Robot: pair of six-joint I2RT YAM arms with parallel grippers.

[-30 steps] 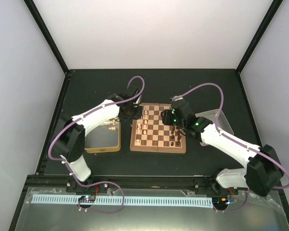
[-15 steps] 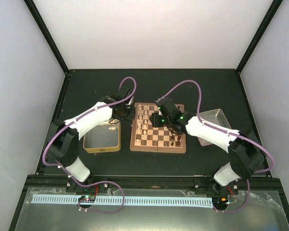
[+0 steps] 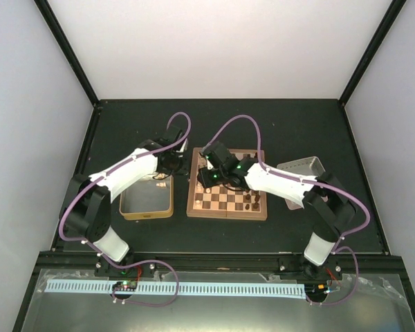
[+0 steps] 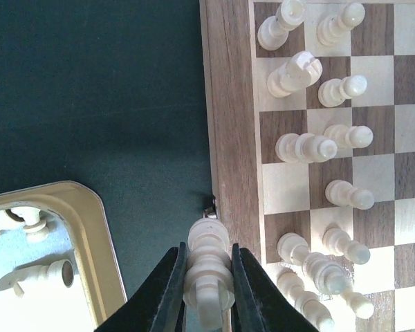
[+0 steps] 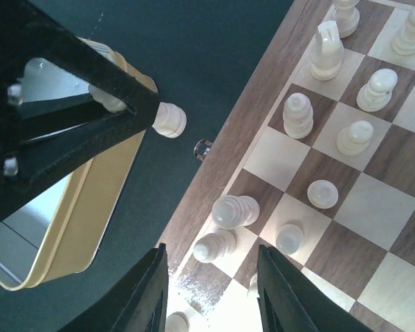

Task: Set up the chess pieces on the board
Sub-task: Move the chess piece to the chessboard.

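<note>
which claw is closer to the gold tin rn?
Left. The left claw, shut on a cream piece, hangs just off the tin, between it and the board. The right claw is further off, over the board's left-hand squares.

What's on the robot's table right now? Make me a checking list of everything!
Surface: dark table.
Job's things: board; pale pieces in two rows on its tin side, dark pieces on its tray side; more pale ones lie in the tin.
Clutter: silver tray beside the board.
Grippers: left gripper shut on a pale piece, between tin and board; right gripper open above the pale rows.
Cables: purple cables loop over both arms.
Surroundings: white walls, black frame.
</note>
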